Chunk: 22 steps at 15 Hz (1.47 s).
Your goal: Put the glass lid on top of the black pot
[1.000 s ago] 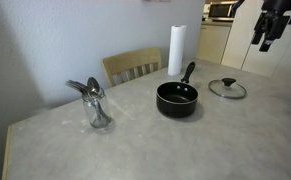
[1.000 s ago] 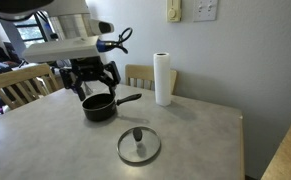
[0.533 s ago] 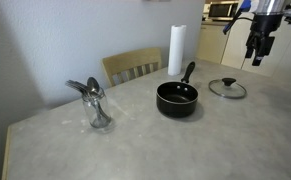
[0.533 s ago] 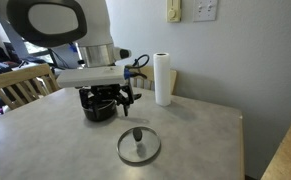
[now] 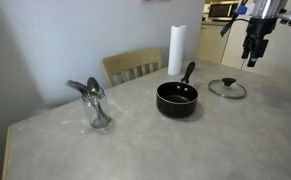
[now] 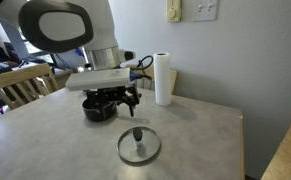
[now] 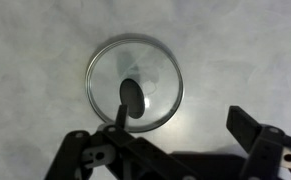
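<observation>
From where I stand, the glass lid (image 5: 227, 88) lies flat on the counter (image 5: 135, 140), knob up, at about three o'clock from the black pot (image 5: 177, 98) and clear of it. The tool (image 5: 252, 58) hangs in the air above the lid, toward one o'clock, touching nothing. In the wrist view its fingers (image 7: 251, 132) are spread wide and empty, the lid at their twelve o'clock.

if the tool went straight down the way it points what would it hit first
Probably the glass lid, flat on the table beneath the open tool. The wrist view shows nothing between them; whether it lands centred or near the edge is unclear.
</observation>
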Each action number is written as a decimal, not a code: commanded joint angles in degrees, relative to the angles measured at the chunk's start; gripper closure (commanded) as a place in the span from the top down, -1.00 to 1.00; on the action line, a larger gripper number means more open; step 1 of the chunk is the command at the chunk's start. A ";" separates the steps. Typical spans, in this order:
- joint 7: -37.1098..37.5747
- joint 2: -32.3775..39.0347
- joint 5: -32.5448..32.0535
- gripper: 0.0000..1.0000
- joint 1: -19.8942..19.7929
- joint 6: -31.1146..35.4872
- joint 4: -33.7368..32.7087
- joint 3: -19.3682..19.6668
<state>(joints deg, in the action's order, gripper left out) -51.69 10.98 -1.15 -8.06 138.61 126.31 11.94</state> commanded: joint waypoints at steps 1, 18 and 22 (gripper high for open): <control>0.95 7.48 0.17 1.00 -2.76 5.72 -3.81 -1.95; -1.94 22.44 -3.38 1.00 -9.41 7.32 -15.23 -8.32; -2.01 22.75 -2.59 0.47 -10.26 5.37 -15.57 -8.87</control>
<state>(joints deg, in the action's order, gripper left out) -52.66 33.41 -4.01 -16.41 146.31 111.60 4.67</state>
